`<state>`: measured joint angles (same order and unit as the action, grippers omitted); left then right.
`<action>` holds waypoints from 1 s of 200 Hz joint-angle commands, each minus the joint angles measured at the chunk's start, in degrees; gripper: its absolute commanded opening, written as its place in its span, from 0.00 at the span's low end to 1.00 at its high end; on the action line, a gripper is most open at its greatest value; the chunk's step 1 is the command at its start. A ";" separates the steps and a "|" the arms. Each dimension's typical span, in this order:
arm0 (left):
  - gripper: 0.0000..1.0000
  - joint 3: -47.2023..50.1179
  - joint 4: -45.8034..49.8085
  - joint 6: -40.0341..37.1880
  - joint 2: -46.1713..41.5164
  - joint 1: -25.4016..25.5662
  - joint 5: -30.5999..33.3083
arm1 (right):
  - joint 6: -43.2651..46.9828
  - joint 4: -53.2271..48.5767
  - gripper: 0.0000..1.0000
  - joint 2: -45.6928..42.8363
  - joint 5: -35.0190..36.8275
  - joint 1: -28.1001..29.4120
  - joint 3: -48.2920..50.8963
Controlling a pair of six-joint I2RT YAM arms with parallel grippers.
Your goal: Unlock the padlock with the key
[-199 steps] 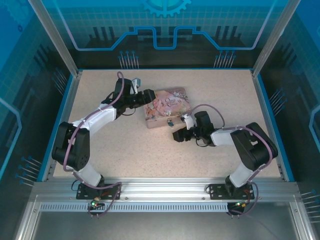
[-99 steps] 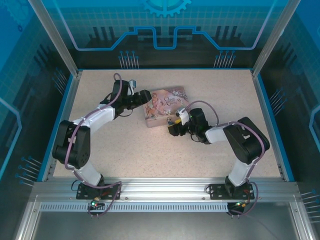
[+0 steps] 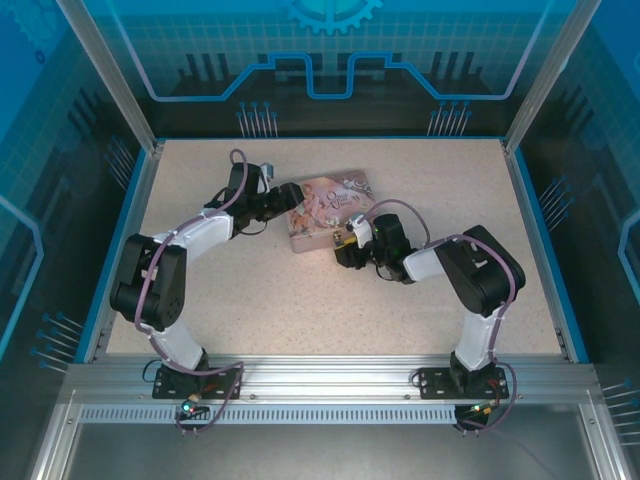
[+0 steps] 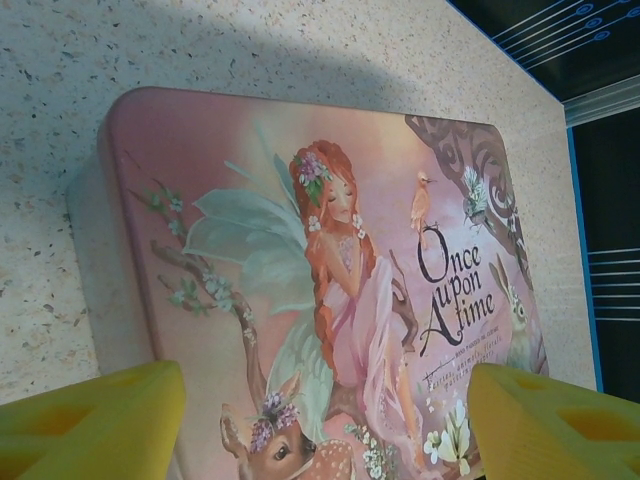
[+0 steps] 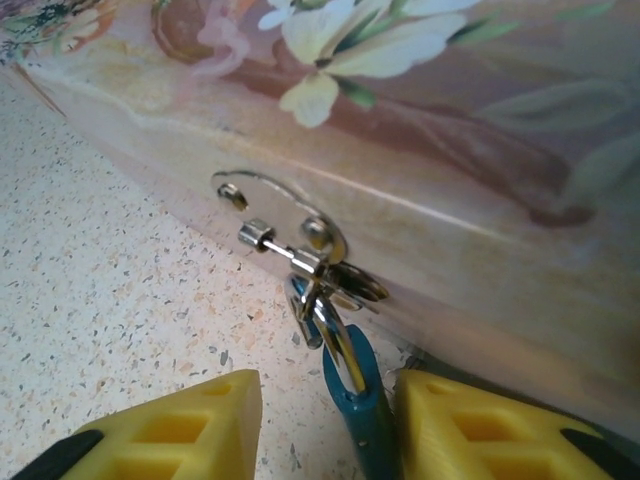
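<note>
A tiny teal padlock on a silvery shackle hangs from the front hasp of a closed pink illustrated rectangular tin, between the right gripper's unclenched jaws, while the left gripper gapes wide above that tin.

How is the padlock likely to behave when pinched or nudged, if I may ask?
The padlock is held only by its thin shackle through the tin's hasp, so it will probably pivot when nudged. Its small, smooth body may slip if pinched.

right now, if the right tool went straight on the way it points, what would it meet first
Probably the padlock, whose teal body hangs between the jaws of the right tool; just past it stands the front wall of the tin.
</note>
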<state>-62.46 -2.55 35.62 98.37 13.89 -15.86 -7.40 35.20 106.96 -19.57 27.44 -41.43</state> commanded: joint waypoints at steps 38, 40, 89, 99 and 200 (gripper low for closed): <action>0.75 0.76 -1.29 0.68 0.60 0.08 0.38 | 0.19 0.48 0.25 0.94 -2.39 0.23 0.21; 0.75 0.82 -1.31 0.68 0.55 0.04 0.38 | 0.19 0.48 0.24 0.85 -2.31 0.24 0.25; 0.75 0.84 -1.33 0.89 0.34 0.08 0.29 | 0.19 -1.10 0.10 -0.25 -1.15 -0.10 0.41; 0.75 0.92 -1.41 1.03 0.17 0.16 0.13 | -0.36 -1.18 0.07 -0.34 -0.67 -0.09 0.43; 0.75 6.62 -2.03 5.36 -6.25 7.43 1.75 | -7.74 -24.88 0.00 -9.86 24.17 1.55 -1.99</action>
<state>-57.41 -3.75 38.46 94.56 19.33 -14.76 -12.69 20.64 98.52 -4.51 27.79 -40.97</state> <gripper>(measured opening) 0.753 0.047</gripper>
